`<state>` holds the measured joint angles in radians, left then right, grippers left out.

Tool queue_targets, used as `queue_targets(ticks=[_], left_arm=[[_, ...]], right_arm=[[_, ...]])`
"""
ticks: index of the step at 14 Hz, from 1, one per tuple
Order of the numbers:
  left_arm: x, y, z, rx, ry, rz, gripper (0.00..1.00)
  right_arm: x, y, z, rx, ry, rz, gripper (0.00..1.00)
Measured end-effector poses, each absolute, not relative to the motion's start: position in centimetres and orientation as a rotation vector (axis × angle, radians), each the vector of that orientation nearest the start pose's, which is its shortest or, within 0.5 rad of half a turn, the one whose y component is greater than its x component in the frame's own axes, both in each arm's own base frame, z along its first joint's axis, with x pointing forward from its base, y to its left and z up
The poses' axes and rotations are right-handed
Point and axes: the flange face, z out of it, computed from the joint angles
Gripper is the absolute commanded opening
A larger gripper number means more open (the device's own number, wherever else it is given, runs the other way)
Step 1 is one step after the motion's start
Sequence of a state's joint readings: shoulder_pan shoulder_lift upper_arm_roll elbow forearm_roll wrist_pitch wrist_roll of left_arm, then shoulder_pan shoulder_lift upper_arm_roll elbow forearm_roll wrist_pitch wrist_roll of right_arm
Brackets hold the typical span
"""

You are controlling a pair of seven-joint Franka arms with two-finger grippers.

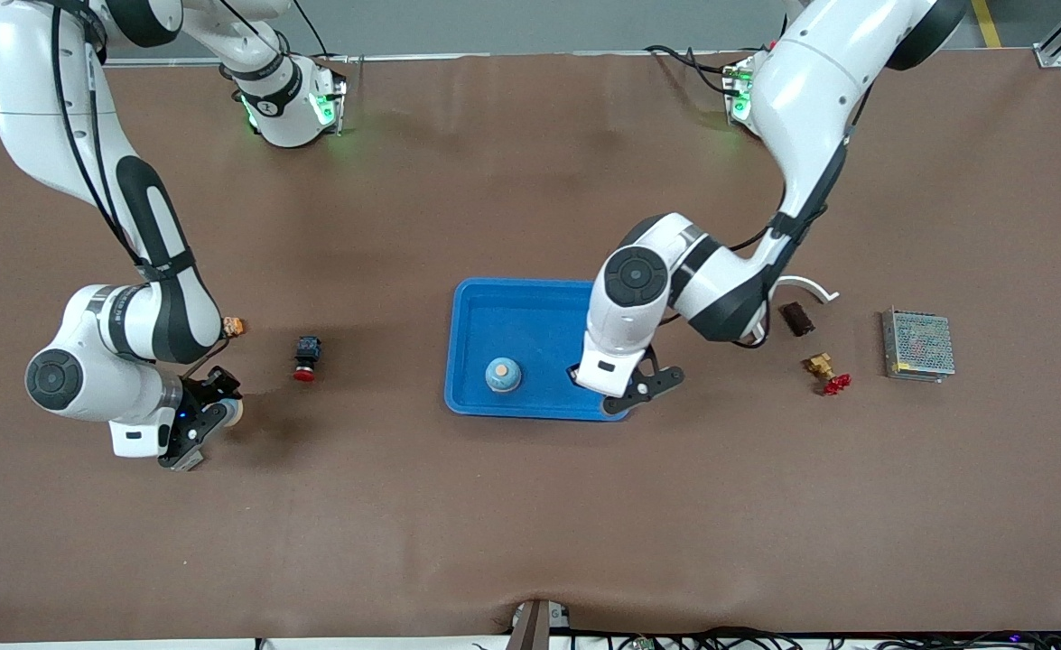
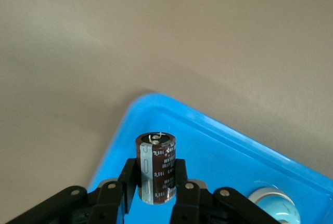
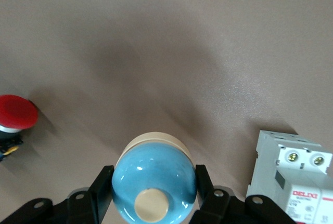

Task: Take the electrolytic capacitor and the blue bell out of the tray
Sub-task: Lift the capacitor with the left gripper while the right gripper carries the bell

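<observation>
My left gripper (image 2: pixel 156 178) is shut on a brown cylindrical capacitor (image 2: pixel 156 167), held upright over the corner of the blue tray (image 2: pixel 208 135). In the front view this gripper (image 1: pixel 628 388) is over the tray's (image 1: pixel 471 361) corner nearest the left arm's end; the capacitor is hidden there. A blue bell with a cream button (image 1: pixel 503 375) sits in the tray and also shows in the left wrist view (image 2: pixel 278 208). My right gripper (image 3: pixel 153 176) is shut on a second blue bell (image 3: pixel 154 182) over the bare table at the right arm's end (image 1: pixel 209 424).
A red push button (image 1: pixel 305 358) stands on the table between the right gripper and the tray, and shows in the right wrist view (image 3: pixel 15 114). A white circuit breaker (image 3: pixel 291 174) lies by the right gripper. A metal power supply (image 1: pixel 918 345), a dark block (image 1: pixel 797 318) and a brass-and-red part (image 1: pixel 826 372) lie at the left arm's end.
</observation>
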<state>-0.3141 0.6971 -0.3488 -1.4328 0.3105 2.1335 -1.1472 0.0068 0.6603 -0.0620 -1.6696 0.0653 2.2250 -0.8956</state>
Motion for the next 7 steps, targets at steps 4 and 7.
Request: queue_targets(ticks=[4,7], left_arm=[[63.8,-32.3,35.0,-3.04,-0.512,-0.092,0.0],[65.1,-27.0,36.5,-2.995,-0.469,-0.026,0.0]], right_arm=[[66.8,-3.9,19.0,-2.794,-1.236,0.127,0.57],[66.6,-4.0,18.1,-2.793,-1.243,0.114,0.56]])
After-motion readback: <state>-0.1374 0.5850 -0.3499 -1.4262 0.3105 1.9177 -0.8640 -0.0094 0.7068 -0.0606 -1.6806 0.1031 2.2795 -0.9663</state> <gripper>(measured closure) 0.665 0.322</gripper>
